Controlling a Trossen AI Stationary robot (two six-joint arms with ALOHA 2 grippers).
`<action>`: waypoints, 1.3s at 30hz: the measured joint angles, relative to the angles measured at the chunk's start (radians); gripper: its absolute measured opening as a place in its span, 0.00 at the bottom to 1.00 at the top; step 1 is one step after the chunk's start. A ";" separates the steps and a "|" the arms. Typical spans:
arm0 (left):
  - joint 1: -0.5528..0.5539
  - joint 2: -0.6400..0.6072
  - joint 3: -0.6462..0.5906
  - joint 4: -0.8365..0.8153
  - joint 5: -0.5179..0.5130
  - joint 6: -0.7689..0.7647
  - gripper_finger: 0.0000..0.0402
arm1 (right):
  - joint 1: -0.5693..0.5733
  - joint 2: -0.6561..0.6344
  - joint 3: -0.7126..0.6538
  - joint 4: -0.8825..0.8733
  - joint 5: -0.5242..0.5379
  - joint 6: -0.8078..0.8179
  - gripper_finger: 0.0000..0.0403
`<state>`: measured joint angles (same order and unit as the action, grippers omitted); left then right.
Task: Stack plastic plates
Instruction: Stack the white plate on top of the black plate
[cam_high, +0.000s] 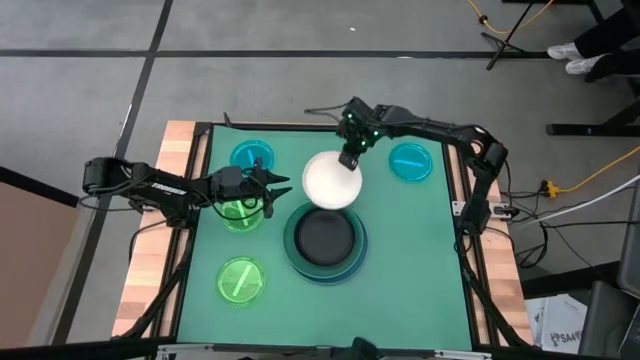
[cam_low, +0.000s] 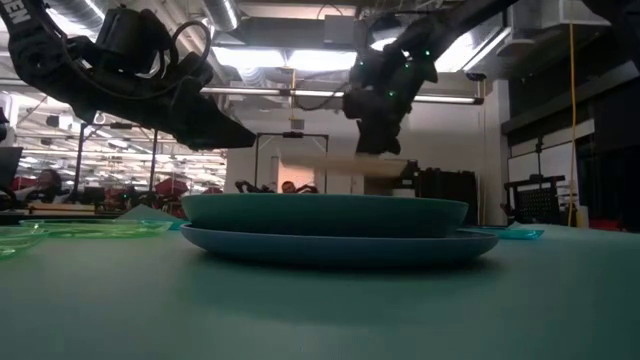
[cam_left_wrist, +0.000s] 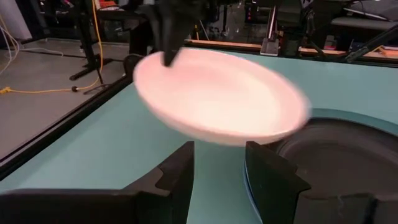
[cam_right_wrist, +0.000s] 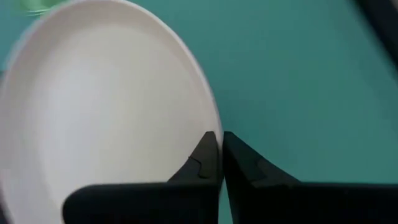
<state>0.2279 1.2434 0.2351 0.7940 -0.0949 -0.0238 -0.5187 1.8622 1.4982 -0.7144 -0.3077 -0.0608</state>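
White plate (cam_high: 331, 180) pinched in right gripper (cam_high: 349, 158), beside black plate (cam_high: 325, 236).

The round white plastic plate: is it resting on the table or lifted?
Lifted. The white plate hangs in the right pincer, clear above the stacked plates in the low view.

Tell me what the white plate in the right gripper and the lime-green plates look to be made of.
White plate, pinched at its rim by the right gripper: looks like opaque plastic, thin-walled, with a smooth, softly glossy face. Lime-green plates: likely translucent plastic; the mat's tone shows through them and they carry small glints. The left gripper hovers open beside one.
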 joint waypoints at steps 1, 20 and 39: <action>0.000 0.000 0.000 0.000 0.000 0.000 0.34 | 0.018 0.000 0.000 0.000 -0.013 -0.003 0.00; 0.000 0.000 0.000 0.004 0.000 0.000 0.34 | 0.310 -0.001 -0.153 0.158 0.037 -0.009 0.00; 0.000 0.000 0.000 0.009 0.000 -0.002 0.34 | 0.368 0.008 -0.216 0.311 0.066 0.009 0.01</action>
<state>0.2276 1.2434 0.2351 0.8029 -0.0948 -0.0261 -0.1509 1.8698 1.2823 -0.4037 -0.2413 -0.0521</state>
